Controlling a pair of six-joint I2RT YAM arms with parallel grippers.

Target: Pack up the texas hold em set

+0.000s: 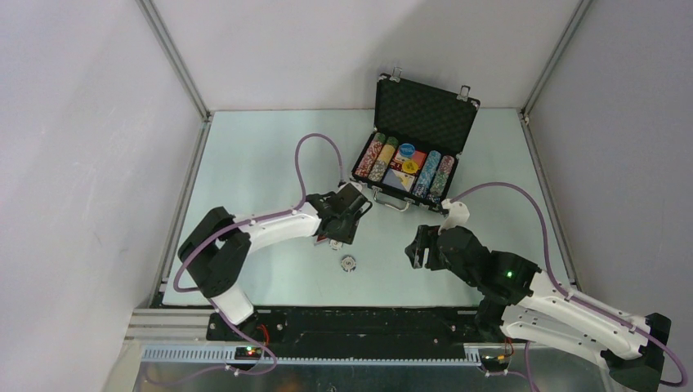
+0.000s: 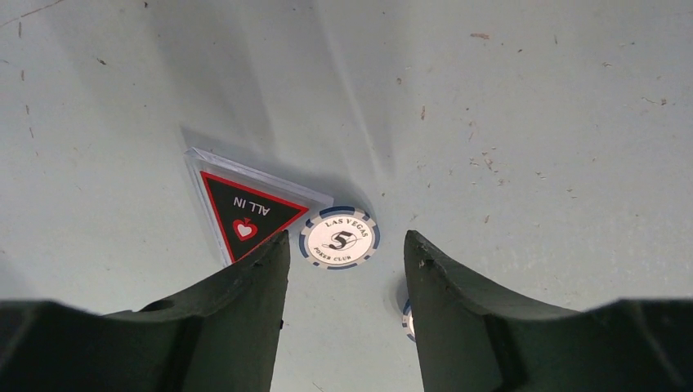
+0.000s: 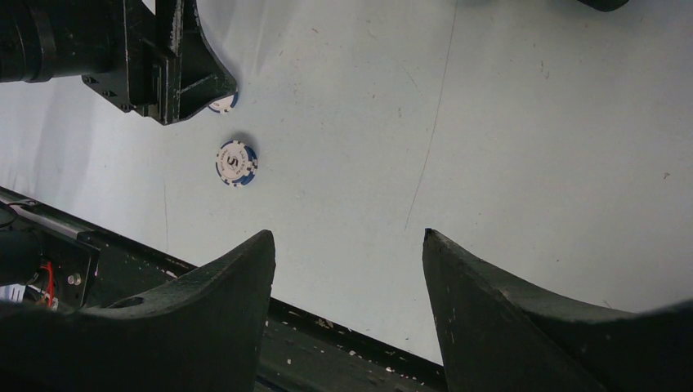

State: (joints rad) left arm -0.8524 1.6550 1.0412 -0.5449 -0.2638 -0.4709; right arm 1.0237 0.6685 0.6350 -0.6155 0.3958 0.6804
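Note:
The black briefcase (image 1: 425, 114) of the texas hold em set lies open at the back, with rows of poker chips (image 1: 376, 157), a blue disc (image 1: 406, 150) and a yellow disc (image 1: 410, 167) inside. My left gripper (image 2: 346, 238) is open just above the table. Beyond its tips lie a white-and-blue "5" chip (image 2: 339, 238) and the dark triangular "ALL IN" piece (image 2: 245, 216), side by side. A second chip (image 2: 406, 318) peeks out from behind its right finger. My right gripper (image 3: 347, 235) is open and empty over bare table, with a chip (image 3: 236, 162) ahead of it.
The loose chip (image 1: 348, 264) lies close to the table's front edge, in front of the black base rail (image 1: 351, 322). Grey walls close in the table on the left, right and back. Purple cables loop over both arms.

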